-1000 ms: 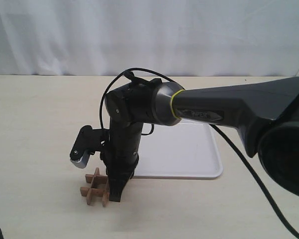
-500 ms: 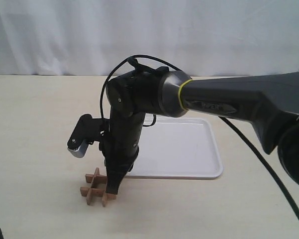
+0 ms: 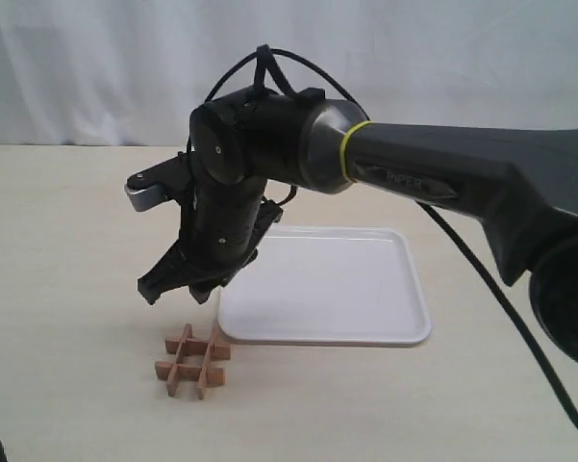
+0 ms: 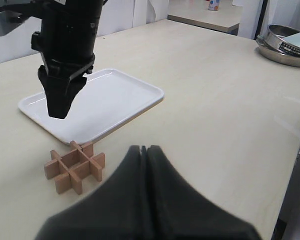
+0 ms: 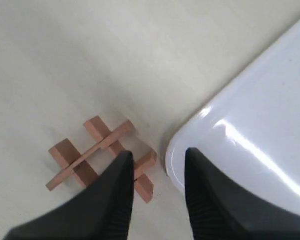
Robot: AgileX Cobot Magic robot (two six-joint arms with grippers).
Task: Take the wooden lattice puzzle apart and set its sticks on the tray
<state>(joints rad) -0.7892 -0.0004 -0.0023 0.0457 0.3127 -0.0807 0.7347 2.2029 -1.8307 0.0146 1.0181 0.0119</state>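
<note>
You are looking at the wooden lattice puzzle [image 3: 192,360] [image 4: 75,167] [image 5: 97,150] lying flat on the pale table [image 3: 67,241], all 4 sticks interlocked in a hash shape. It is sitting just beside 1 rounded corner of the white tray [image 3: 337,279] [image 4: 115,100] [image 5: 269,140]. The right wrist view is showing a thin strip of table between the nearest stick end and the tray's rim.

Your right gripper [image 3: 178,292] [image 4: 57,107] [image 5: 157,155] is hovering above the puzzle and that tray corner, clear of both. Its 2 fingers are standing apart and nothing is sitting between them: released, carrying no load. In the exterior view the right arm is reaching in from the right, with a black cable [image 3: 269,63] looping over its wrist.

Your left gripper [image 4: 145,150] is hanging on the near side of the puzzle, apart from it. Its jaws are pressing flat against each other, clenched on nothing.

Further out, a stack of metal bowls [image 4: 287,45] is resting at the far edge of the table in the left wrist view. A white curtain [image 3: 289,67] is hanging behind the table in the exterior view.
</note>
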